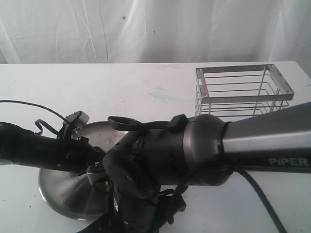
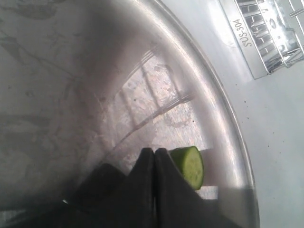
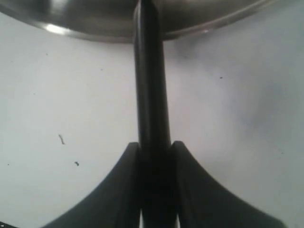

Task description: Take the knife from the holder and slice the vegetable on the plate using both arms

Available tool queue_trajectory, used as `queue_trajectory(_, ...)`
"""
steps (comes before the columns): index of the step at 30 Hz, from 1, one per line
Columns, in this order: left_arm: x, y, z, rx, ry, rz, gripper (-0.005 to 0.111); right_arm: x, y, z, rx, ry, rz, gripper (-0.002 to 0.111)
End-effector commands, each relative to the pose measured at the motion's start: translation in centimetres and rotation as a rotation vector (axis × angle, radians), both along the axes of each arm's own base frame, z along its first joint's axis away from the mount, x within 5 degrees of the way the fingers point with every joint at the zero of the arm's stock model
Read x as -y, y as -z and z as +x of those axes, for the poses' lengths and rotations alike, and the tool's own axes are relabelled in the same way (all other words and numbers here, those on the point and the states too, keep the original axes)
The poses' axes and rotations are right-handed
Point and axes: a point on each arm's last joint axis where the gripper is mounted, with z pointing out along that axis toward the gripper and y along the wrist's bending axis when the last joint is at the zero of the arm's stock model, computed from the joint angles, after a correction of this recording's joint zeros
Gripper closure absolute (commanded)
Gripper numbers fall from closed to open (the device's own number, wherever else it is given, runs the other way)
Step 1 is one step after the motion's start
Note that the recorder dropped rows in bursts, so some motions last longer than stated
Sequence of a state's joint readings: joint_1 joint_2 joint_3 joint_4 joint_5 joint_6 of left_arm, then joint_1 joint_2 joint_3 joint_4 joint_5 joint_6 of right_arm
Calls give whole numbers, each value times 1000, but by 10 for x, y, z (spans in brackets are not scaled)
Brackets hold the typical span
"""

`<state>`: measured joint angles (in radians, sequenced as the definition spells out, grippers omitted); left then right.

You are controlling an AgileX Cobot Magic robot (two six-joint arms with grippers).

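On scuffed steel plate (image 2: 95, 95): glossy green vegetable (image 2: 190, 166) beside closed left pincer (image 2: 154, 152); right pincer (image 3: 155, 145) clamps slim black knife (image 3: 151, 71).

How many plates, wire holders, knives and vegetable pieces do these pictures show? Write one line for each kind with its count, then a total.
plate: 1
wire holder: 1
knife: 1
vegetable piece: 1
Total: 4

The plate (image 1: 58, 194) sits near left on the counter (image 1: 146, 92), the vegetable (image 2: 190, 166) on it; the holder (image 1: 243, 90) stands far right.
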<state>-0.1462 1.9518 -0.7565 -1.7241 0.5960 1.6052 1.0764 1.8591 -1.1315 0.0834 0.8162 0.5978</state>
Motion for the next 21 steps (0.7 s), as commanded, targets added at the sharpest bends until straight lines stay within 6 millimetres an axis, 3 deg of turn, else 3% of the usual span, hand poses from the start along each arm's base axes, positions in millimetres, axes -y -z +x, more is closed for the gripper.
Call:
queue_trajectory(1,-6,20,-4,-70,-56,86,107,7,1,-6,-62,13,-72,108)
queue_trajectory(14,3,-33,7,96,-21,-40,107,5,1,-5,-50,13,-54,108)
queue_trajectory(21,4,-32,0,37,34,-40,107,4,1,-4,-41,14,-40,108)
